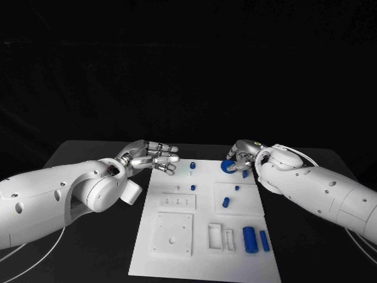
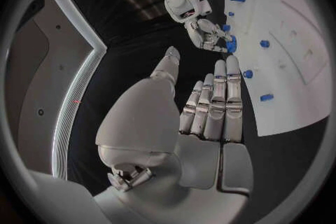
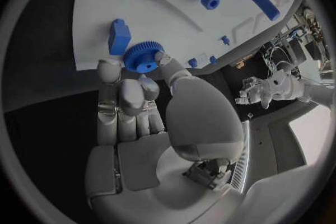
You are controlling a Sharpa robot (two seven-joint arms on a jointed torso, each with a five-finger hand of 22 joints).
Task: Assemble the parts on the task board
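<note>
**Gear at far edge of task board, in right hand's fingertips**

Gear (image 3: 143, 57): blue, toothed, round; sits at the far edge of the task board (image 1: 176, 253), towards its far right corner, just beside a blue block (image 3: 118, 36). Pinched between thumb and fingertips of the right hand (image 1: 250, 158), whose remaining fingers curl close about it.

Left hand (image 1: 148, 157): hovers at the board's far left corner, fingers extended and a little apart, holding nothing and touching nothing.

Other parts on the board: two long blue bars (image 1: 255, 239) near the right edge towards the near end; a short blue cylinder (image 1: 226, 203) mid-board; small blue pegs (image 1: 192, 167) near the far edge.
</note>
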